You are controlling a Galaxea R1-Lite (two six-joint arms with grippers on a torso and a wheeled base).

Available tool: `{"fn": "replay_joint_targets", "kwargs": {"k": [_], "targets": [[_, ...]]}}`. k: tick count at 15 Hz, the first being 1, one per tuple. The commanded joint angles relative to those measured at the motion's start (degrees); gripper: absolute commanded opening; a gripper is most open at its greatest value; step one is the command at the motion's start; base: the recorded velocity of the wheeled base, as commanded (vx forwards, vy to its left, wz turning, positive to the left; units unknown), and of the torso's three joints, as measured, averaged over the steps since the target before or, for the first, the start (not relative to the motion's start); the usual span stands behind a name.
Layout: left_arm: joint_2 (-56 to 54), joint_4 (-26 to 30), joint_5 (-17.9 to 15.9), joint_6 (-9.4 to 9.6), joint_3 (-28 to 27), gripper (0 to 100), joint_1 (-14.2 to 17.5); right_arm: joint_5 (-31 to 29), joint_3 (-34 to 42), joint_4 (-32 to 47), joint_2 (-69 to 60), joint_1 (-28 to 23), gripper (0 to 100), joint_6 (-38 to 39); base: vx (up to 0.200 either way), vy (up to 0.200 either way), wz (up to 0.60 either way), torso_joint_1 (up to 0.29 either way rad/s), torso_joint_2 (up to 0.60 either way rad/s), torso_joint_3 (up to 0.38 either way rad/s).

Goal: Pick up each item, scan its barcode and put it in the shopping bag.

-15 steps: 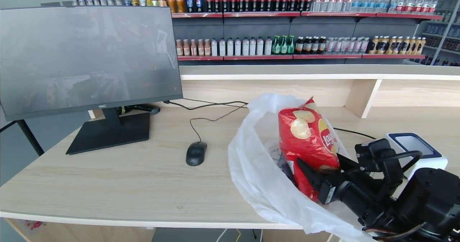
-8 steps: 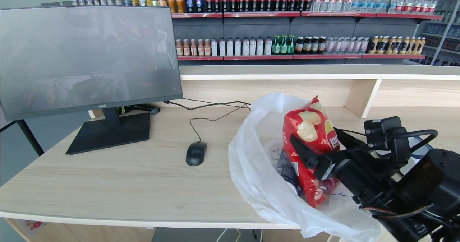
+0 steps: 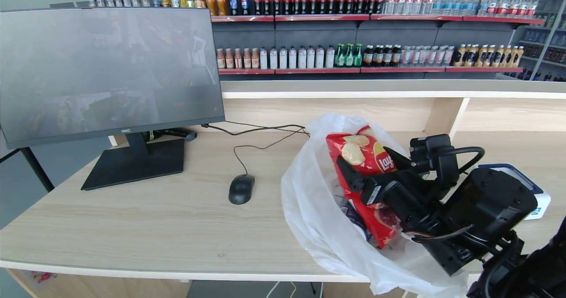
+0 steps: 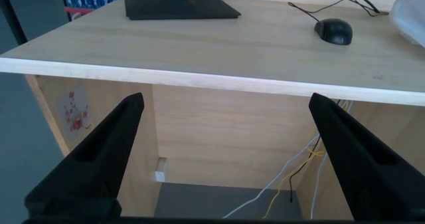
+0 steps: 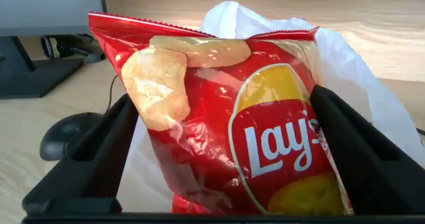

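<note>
- Right gripper (image 3: 365,160) over the open mouth of the shopping bag (image 3: 309,209), black fingers (image 3: 349,174) open on both sides of a red chip bag (image 3: 381,220).
- Chip bag standing almost upright, top leaning a bit toward the monitor (image 3: 106,72), low end down inside the shopping bag, top poking out above the rim.
- Cannot tell if the low end touches the bottom of the shopping bag.
- In the right wrist view, same chip bag (image 5: 219,98) between the open fingers of the right gripper (image 5: 229,154), white plastic of the shopping bag (image 5: 362,71) behind it.
- Shopping bag thin and white, slumped on the wooden counter (image 3: 154,227) near the front edge, some dark things inside, too hidden to name.
- White scanner box (image 3: 538,197) with a blue-edged top on the counter just behind the right arm.
- Black computer mouse (image 3: 241,189) between the monitor stand and the shopping bag, well apart from both; wire running to the back.
- Left gripper (image 4: 226,117) low in front of the counter, a little above the height of its top, fingers wide apart with nothing in between; mouse (image 4: 333,30) on top, farther off.
- Shelves of drink bottles (image 3: 353,55) along the back wall.
</note>
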Motion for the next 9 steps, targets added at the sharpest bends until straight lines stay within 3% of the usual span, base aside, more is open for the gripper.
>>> {"fn": "replay_joint_targets", "kwargs": {"k": [1,9], "targets": [[0.0,0.0,0.0,-0.01,0.0,100,0.0,0.0,-1.5,0.1,4.9,0.0,100,0.0,0.000,0.000,0.00,0.000,0.00,0.000],[0.0,0.0,0.0,-0.10,0.0,100,0.0,0.1,-0.9,0.1,1.2,-0.5,100,-0.1,0.000,0.000,0.00,0.000,0.00,0.000]]}}
